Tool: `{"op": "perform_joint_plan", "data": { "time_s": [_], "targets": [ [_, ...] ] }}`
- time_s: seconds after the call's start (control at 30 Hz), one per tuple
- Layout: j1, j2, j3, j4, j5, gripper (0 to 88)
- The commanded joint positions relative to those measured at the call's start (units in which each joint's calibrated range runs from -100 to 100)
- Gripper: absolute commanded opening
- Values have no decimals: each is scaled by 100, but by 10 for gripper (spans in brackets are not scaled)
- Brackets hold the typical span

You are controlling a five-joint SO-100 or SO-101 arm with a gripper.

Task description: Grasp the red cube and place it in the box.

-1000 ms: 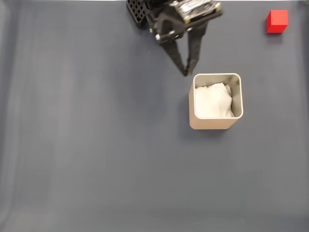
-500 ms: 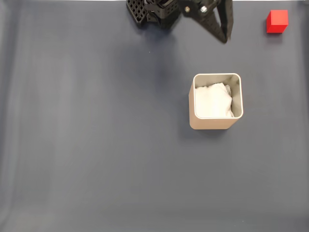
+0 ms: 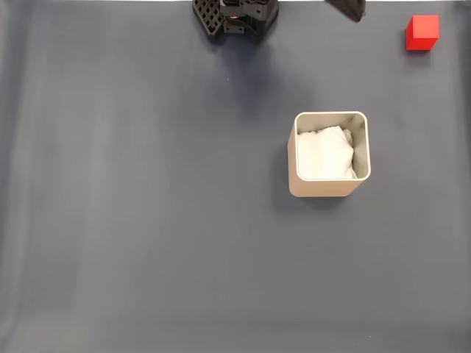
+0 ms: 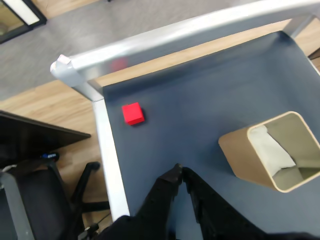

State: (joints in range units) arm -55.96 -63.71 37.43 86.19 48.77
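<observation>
Item: small bright red plain-faced cube (image 4: 132, 113), resting on dark blue-grey table mat (image 3: 147, 220), untouched. Placed near the mat's corner in the wrist view, just inside the silver metal table frame (image 4: 105, 145); well apart from the box, up and to the right of it in the fixed view (image 3: 422, 32).

Item: beige square thin-walled box with rounded corners (image 4: 239, 156), upright, open-topped, white soft padding (image 3: 324, 153) inside.

Item: black two-finger gripper (image 4: 178, 171), raised above the mat between cube and box in the wrist view. Fingertips pressed nearly together, nothing held.

Step in hand, as judged: approach to the cube. To be done well: spread fingers wide before descending, centre over the cube, square the pads to two opposite flat faces, lower until they straddle it, then close.

Clearances: frame rail close beside the cube (little room on that side; risk of nudging it against the rail). Open mat on the cube's box side, so approach best made from there.
</observation>
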Motion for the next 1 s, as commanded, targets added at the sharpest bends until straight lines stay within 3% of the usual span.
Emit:
{"op": "perform_joint_plan", "data": {
  "time_s": [0.0, 0.27, 0.47, 0.77, 0.97],
  "targets": [
    [-414, 231, -389, 35, -132, 27],
    [-1280, 1001, -817, 84, -518, 35],
    [-1444, 1434, -1090, 191, -606, 85],
    [-947, 1555, -1154, 191, -63, 177],
    [-592, 1624, -1109, 166, 342, 191]
  ]
}}
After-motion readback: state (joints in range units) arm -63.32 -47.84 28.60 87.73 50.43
